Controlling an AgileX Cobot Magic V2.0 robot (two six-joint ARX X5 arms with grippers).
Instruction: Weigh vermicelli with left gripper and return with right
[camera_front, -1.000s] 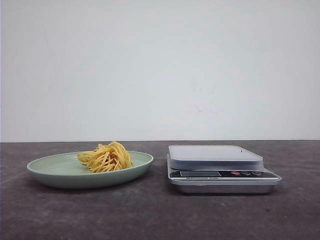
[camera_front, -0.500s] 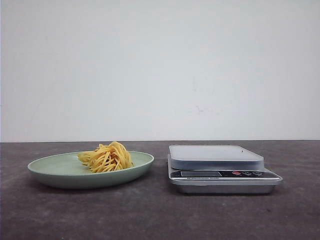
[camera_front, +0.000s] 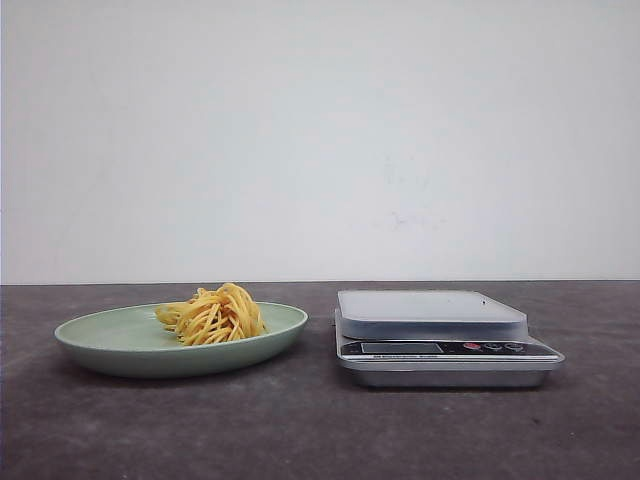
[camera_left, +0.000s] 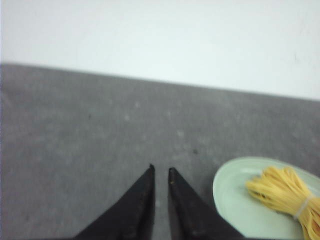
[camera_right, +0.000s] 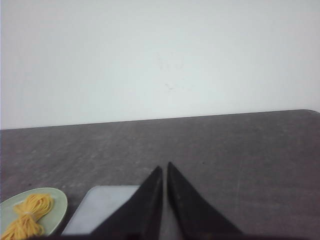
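A bundle of yellow vermicelli (camera_front: 213, 314) lies on a pale green plate (camera_front: 110, 336) at the left of the table. A silver kitchen scale (camera_front: 432, 313) stands to its right with nothing on its platform. Neither gripper shows in the front view. My left gripper (camera_left: 160, 170) is empty, its jaws a narrow slit apart, above bare table beside the plate (camera_left: 235, 200) and the vermicelli (camera_left: 285, 192). My right gripper (camera_right: 164, 167) is shut and empty, over the edge of the scale's platform (camera_right: 102, 207); the plate (camera_right: 52, 207) and the vermicelli (camera_right: 29, 215) lie to the left of the scale.
The tabletop (camera_front: 300, 430) is dark grey and a plain white wall stands behind it. The scale's display and buttons (camera_front: 470, 347) face the front. Nothing else stands on the table.
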